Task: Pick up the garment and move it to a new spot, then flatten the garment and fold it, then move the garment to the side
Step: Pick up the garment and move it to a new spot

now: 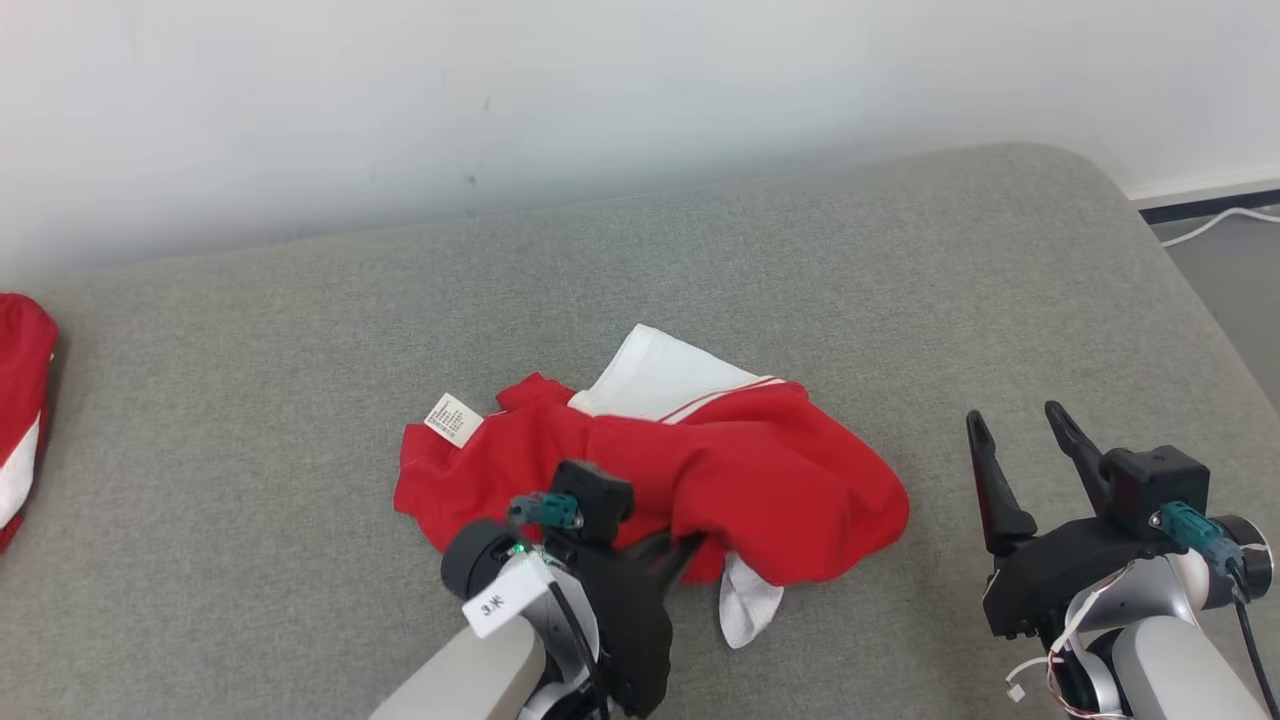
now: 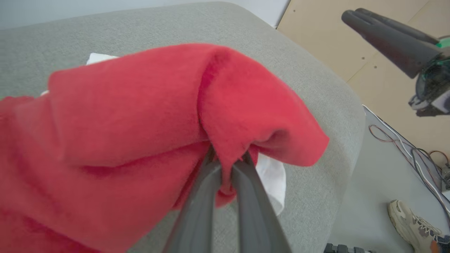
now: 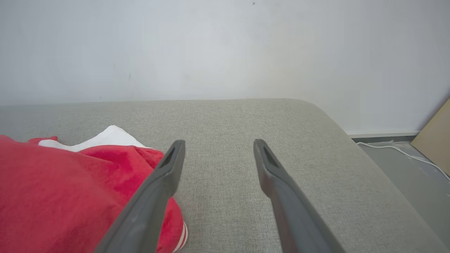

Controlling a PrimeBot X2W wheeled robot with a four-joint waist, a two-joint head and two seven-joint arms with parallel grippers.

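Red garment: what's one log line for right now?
left end effector: shut on red garment | right end effector: open, apart from it | state: crumpled on grey cushion

The left claw [image 1: 692,547] and right claw [image 1: 1012,418] are showing black, with dark fingers [image 1: 992,485] and teal plugs [image 1: 1196,528]; pale forearms [image 1: 1172,672] are carrying a white tag [image 1: 505,598] and loose wires [image 1: 1062,640].

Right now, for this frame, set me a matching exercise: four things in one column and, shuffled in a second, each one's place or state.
Things:
1. left gripper
2. right gripper
3. care label
4. second red-and-white cloth

Places or states:
A. at the far left edge of the head view
B. open, holding nothing
C. shut on a fold of the red garment
D. at the garment's left end in the head view

Pairs: 1-C, 2-B, 3-D, 4-A.
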